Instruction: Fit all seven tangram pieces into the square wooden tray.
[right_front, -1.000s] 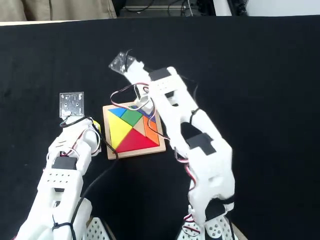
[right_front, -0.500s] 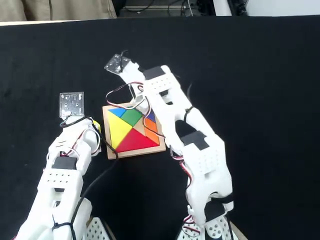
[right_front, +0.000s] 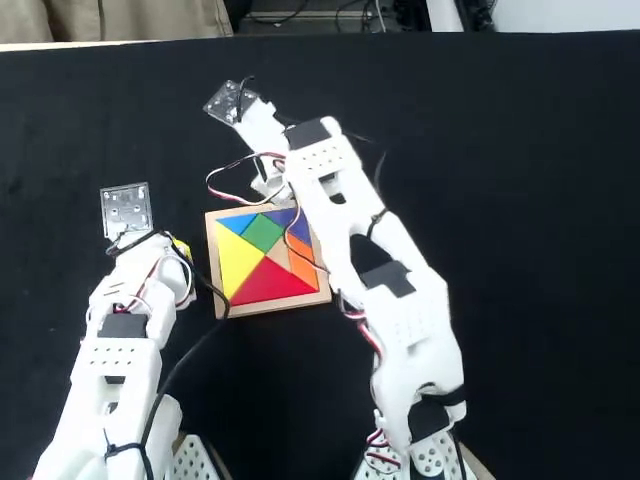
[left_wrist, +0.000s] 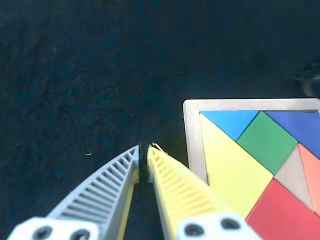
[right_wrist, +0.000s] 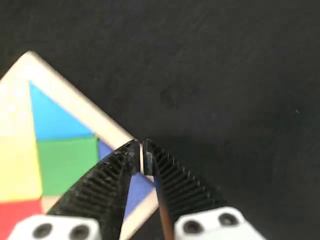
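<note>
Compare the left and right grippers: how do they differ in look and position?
Left gripper has one grey and one yellow finger; right gripper has black fingers. Left gripper sits over the black cloth, just off the side rim of the tray; right gripper is at the tray's far edge, by the dark blue piece. Both are shut.

Black bench (right_front: 520, 200) spreading wide on the outer side of the right end effector (right_wrist: 142, 146), beige fabric (right_front: 120, 18) beyond the left end effector (left_wrist: 144, 150), dark cables (right_front: 330, 12) beyond the right one
</note>
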